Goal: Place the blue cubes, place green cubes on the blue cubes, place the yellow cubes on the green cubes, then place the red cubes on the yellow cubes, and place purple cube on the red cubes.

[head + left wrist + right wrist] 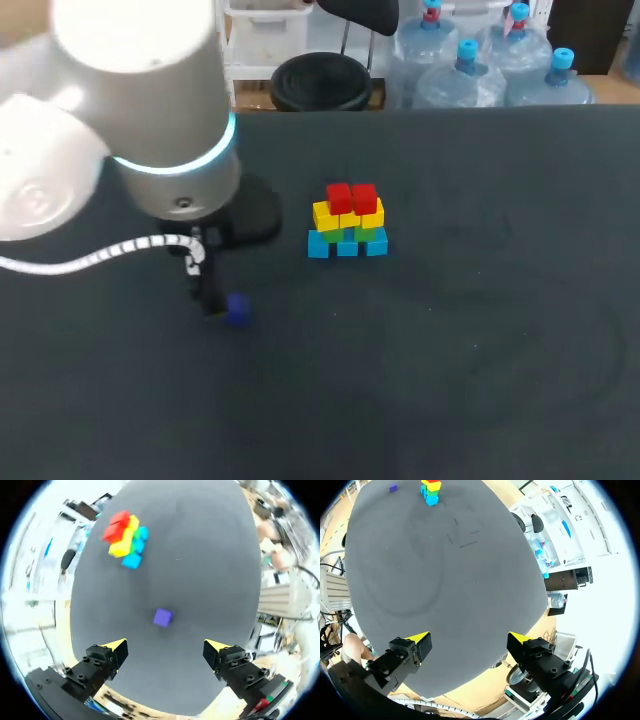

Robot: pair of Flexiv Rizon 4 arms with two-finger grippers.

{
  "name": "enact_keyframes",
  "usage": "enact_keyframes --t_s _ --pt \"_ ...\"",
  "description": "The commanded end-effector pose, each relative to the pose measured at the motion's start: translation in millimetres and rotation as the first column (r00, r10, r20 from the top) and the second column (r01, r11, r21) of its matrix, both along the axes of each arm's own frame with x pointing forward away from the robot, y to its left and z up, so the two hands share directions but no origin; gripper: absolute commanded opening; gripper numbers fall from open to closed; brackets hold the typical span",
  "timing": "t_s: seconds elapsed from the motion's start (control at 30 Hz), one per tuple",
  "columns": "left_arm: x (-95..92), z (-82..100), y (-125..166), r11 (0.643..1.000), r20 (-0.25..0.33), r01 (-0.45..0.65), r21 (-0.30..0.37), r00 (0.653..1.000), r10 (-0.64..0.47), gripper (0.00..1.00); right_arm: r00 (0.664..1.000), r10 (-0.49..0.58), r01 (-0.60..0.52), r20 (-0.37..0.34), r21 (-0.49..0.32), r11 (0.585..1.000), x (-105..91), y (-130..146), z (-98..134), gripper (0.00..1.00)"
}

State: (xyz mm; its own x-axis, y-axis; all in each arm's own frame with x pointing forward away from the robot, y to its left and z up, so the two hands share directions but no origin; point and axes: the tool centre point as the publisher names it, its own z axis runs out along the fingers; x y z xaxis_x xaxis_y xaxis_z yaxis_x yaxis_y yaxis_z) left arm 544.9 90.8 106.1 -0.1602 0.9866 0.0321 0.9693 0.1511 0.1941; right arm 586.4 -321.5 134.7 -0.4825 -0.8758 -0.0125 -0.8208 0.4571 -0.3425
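- My left gripper [166, 647] hangs open over the purple cube [162, 617]; closing off-centre could skid it away.
- Setting it down hard could topple the red cubes [351, 196].

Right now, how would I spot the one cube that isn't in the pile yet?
On the dark table stands a colourful pile of cubes, blue at the bottom, red on top. Apart from it, just ahead of the open left hand, lies a purple cube, the only purple one and the only one lying alone.
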Motion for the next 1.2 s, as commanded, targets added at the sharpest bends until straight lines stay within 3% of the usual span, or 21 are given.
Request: enact_keyframes --t_s 0.03,0.13,0.2,0.33,0.47,0.6,1.0,1.2 --pt "5.6 -26.2 -31 0.979 -0.129 0.200 0.027 0.972 -0.195 1.00 1.000 0.000 0.000 0.001 0.000 1.000 0.7 0 -1 1.00" --pt "-5.8 -36.2 -34 0.983 -0.165 0.181 0.012 0.970 -0.177 1.00 1.000 0.000 0.000 0.001 0.000 1.000 0.7 0 -1 1.00" --pt "-13.7 -44.0 -32 0.987 -0.199 0.158 0.041 0.969 -0.147 1.00 1.000 0.000 0.000 0.001 0.000 1.000 0.7 0 -1 1.00" --pt "-21.5 -56.7 -26 0.993 -0.211 0.100 0.057 0.974 -0.086 1.00 1.000 0.000 0.000 0.001 0.000 1.000 0.7 0 -1 1.00" --pt "-13.9 -63.6 -19 0.997 -0.171 0.040 0.062 0.985 -0.029 1.00 1.000 0.000 0.000 0.001 0.000 1.000 0.7 0 -1 1.00" --pt "0.2 -61.5 -18 0.997 -0.116 0.047 0.055 0.992 -0.040 1.00 1.000 0.000 0.000 0.001 0.000 1.000 0.7 0 -1 1.00" --pt "12.7 -83.0 -14 0.997 -0.160 0.067 -0.049 0.984 -0.074 1.00 1.000 0.000 0.000 0.001 0.000 1.000 0.7 0 -1 1.00" --pt "16.2 -85.7 -10 0.997 -0.172 0.048 -0.054 0.983 -0.056 1.00 1.000 0.000 0.000 0.001 0.000 1.000 0.7 0 -1 1.00"
